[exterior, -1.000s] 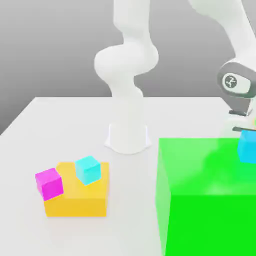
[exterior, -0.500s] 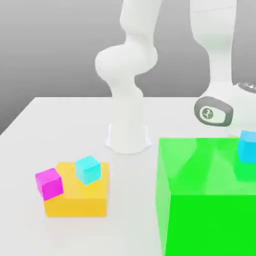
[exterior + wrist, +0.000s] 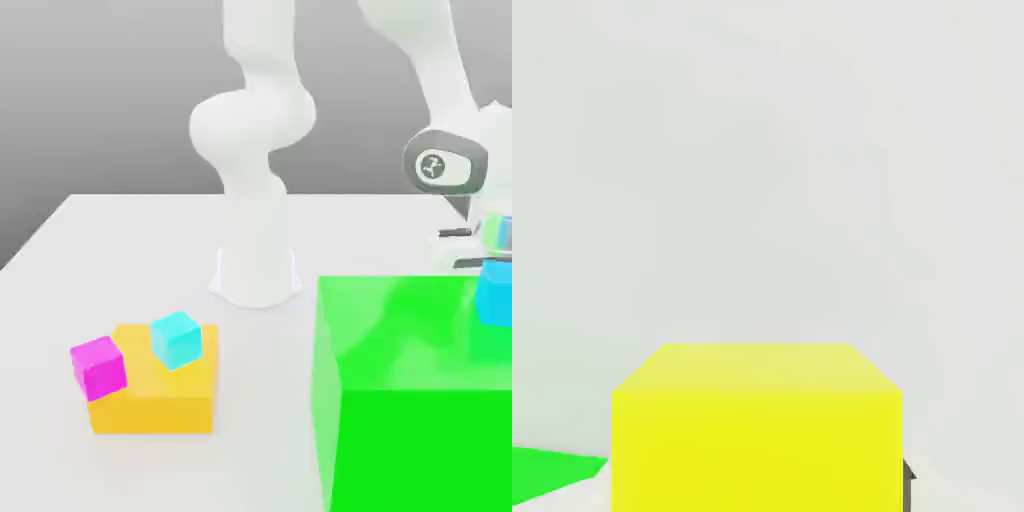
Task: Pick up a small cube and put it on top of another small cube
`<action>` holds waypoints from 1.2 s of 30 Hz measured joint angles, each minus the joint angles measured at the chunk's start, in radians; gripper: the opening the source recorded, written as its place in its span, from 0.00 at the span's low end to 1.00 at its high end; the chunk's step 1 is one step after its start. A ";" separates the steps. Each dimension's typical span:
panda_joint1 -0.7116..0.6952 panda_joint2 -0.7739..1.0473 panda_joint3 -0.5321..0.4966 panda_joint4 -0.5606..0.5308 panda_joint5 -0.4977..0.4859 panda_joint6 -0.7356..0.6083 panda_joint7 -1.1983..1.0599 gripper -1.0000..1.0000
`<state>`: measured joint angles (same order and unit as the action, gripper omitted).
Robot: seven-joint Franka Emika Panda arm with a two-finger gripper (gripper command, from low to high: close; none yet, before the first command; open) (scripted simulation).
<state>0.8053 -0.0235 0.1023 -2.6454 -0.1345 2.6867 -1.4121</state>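
Desk [image 3: 120,250] of pale white, seen from the exterior view, carrying a white robot arm [image 3: 255,150] whose base stands at its far middle. The arm loops up and comes back down at the exterior view's right, where its wrist hangs above a large green block [image 3: 400,400] that takes up the near right of the desk. At the right edge, a blue cube [image 3: 495,293] rests on the green block's top. Just above it is a small patch of pale green and blue at the picture's edge, cut off by the frame.

On the near left of the desk sits an orange block [image 3: 155,395]. A cyan cube [image 3: 177,340] rests on its top, and a magenta cube [image 3: 98,367] sits at its left corner.

From the hand view, the small yellow cube [image 3: 757,430] sits close under the camera, with white desk beyond it and a sliver of green at one side. A dark finger [image 3: 909,478] touches one side of the cube. Whether the fingers are pinching the cube cannot be told.
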 joint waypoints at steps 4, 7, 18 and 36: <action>-0.021 -0.073 0.013 0.058 -0.079 -0.099 0.148 0.00; -0.044 -0.125 0.025 0.100 -0.136 -0.169 0.261 0.00; -0.292 -0.244 -0.117 0.143 -0.216 -0.316 0.611 0.00; -0.788 -0.220 -0.651 -0.017 -0.057 -0.245 0.712 0.00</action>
<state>0.0172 -0.2432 -0.5488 -2.6621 -0.1919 2.4416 -0.7005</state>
